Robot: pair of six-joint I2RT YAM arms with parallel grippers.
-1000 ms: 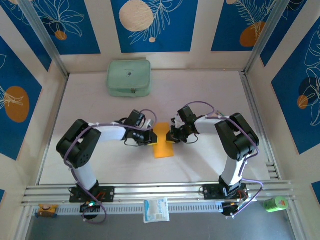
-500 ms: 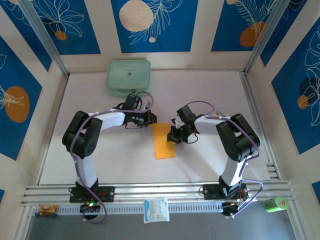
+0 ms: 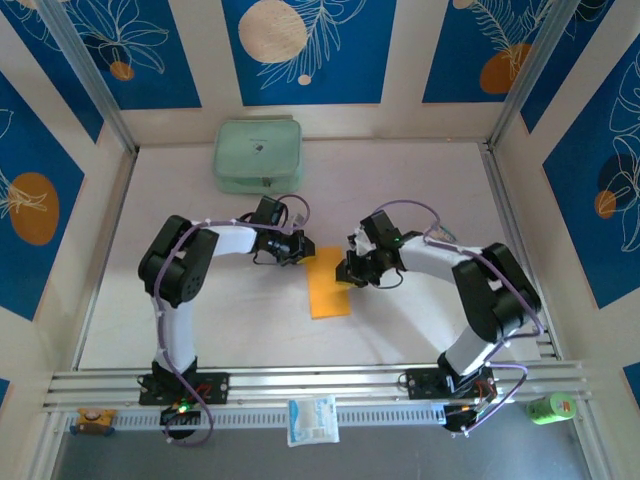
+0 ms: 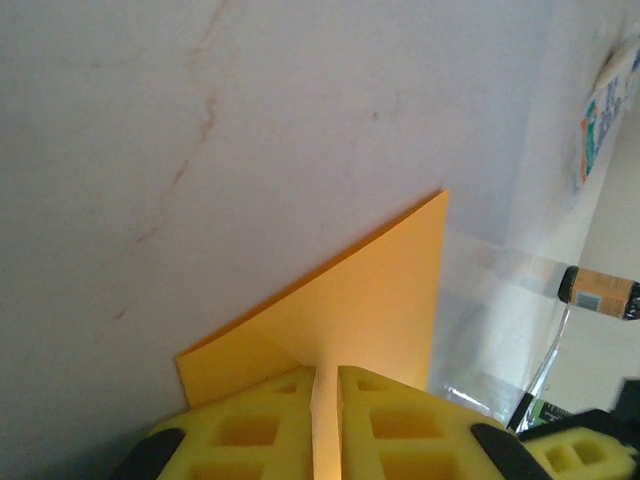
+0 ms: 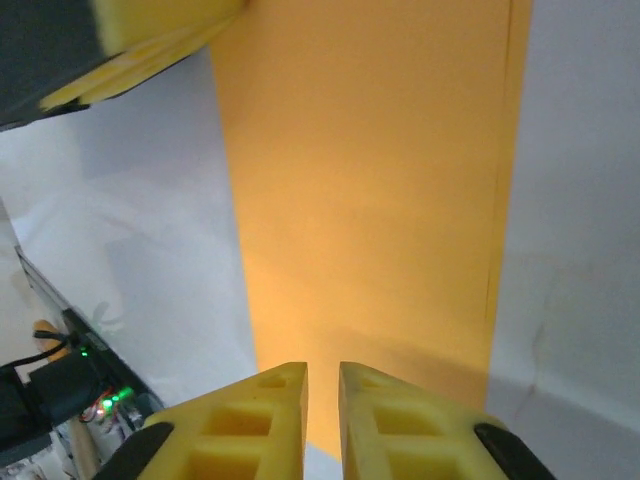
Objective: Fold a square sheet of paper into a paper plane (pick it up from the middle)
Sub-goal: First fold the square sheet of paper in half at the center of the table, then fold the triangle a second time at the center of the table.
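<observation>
The square sheet of paper (image 3: 327,288) lies orange-yellow on the white table, folded to a narrow upright rectangle. My left gripper (image 3: 303,252) is at its far left corner. In the left wrist view the yellow jaws (image 4: 326,372) are slightly apart at the paper (image 4: 370,290), which runs up between them. My right gripper (image 3: 343,272) is at the paper's right edge. In the right wrist view its jaws (image 5: 322,368) stand slightly apart above the paper (image 5: 370,180), with nothing pinched between them.
A pale green zipped pouch (image 3: 258,156) lies at the back left of the table. A white-and-blue packet (image 3: 313,418) rests on the front rail (image 3: 320,385), and a green can (image 3: 550,407) lies at the front right. Patterned walls close in three sides.
My left gripper swung away from me off the sheet's middle, then settled at its far left corner, uncovering more paper. The right gripper's jaws have parted a little.
</observation>
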